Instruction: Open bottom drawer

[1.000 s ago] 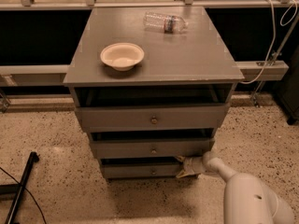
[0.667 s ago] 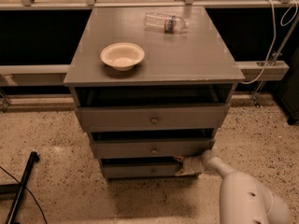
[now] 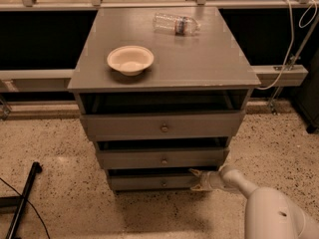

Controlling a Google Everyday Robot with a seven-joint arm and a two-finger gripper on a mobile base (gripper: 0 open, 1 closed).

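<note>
The bottom drawer (image 3: pixel 149 181) is the lowest and slimmest grey front of the three in the grey cabinet, with a small round knob (image 3: pixel 163 183). It sits slightly pulled out. My gripper (image 3: pixel 199 179) is at the right end of that drawer front, near the gap above it, at the end of my white arm (image 3: pixel 264 208), which comes in from the lower right. The mid-sized drawer (image 3: pixel 162 158) and the tallest top drawer (image 3: pixel 162 126) sit above it.
On the cabinet top (image 3: pixel 199 59) stand a cream bowl (image 3: pixel 130 59) and a lying clear water bottle (image 3: pixel 175 24). A black pole (image 3: pixel 22 203) lies on the speckled floor at the lower left. A white cable (image 3: pixel 291 39) hangs at the right by a rail.
The gripper stays at the right end of the bottom drawer front; the arm has shifted slightly. The drawers look the same.
</note>
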